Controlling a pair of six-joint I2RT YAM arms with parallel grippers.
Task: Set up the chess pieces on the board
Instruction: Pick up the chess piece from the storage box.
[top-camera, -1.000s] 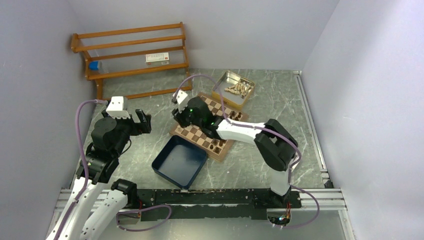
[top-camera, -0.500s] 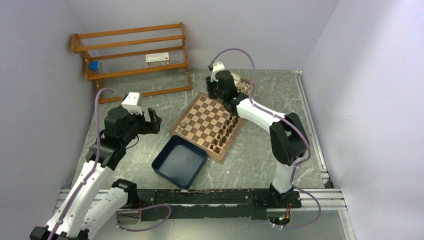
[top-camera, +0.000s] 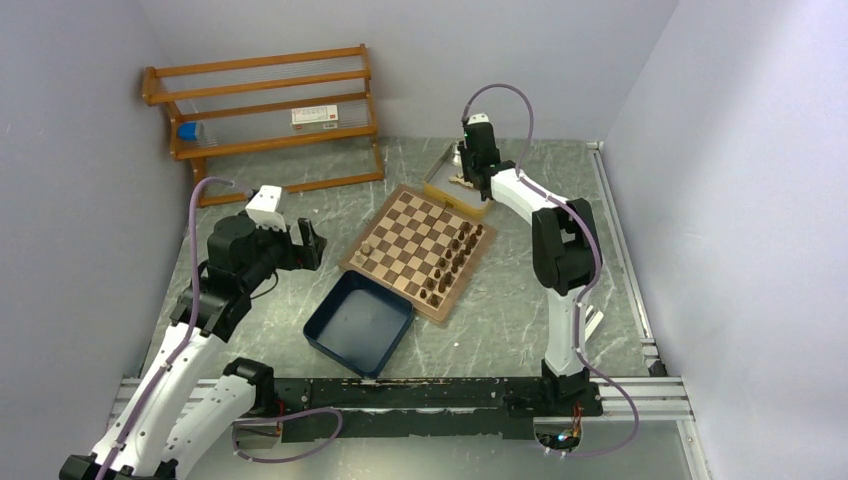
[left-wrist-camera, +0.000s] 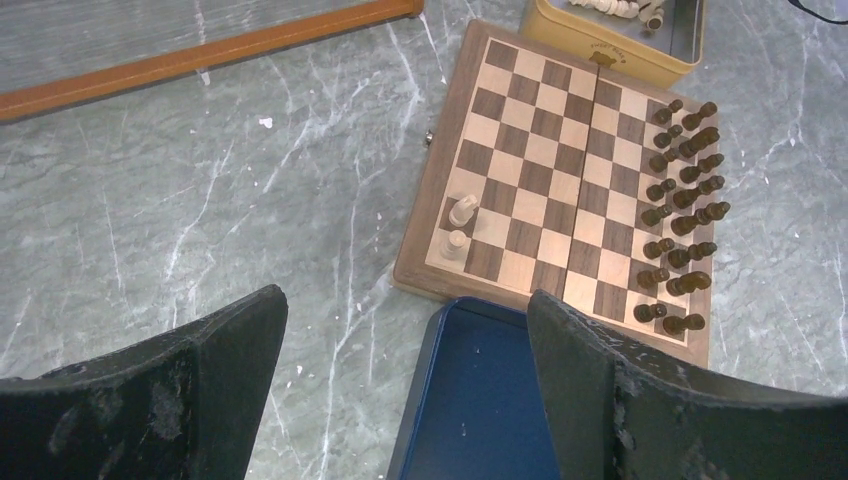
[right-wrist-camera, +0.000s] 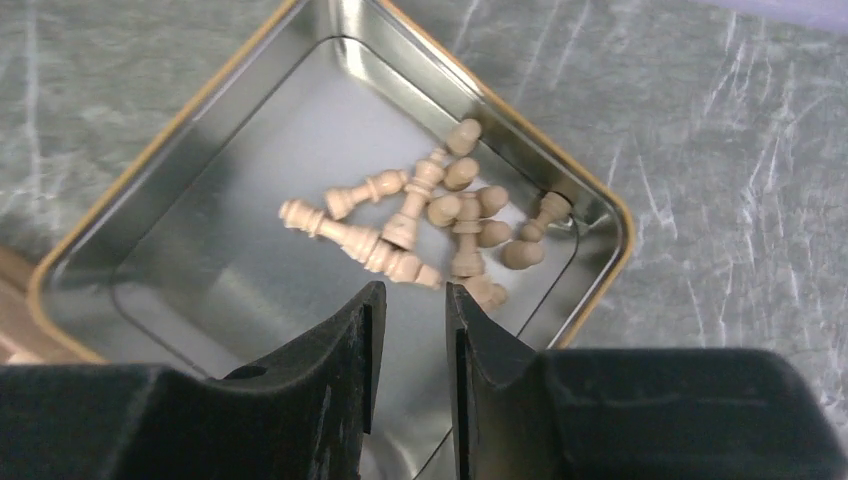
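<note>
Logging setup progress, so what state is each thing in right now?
board, lying flat, partly set.
dark pieces, standing in two rows on it.
two light pieces, standing opposite them.
tin, open, loose light pieces lying inside.
tray, no pieces visible.
left hand, open, empty.
right hand, slightly open, empty.

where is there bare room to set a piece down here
The checkered wooden chessboard is bare across its middle and along the edge beyond the two tan pieces; dark brown pieces crowd the opposite edge. The navy blue square tray is bare. The shiny metal tin is crowded with loose tan pieces toward one corner.
</note>
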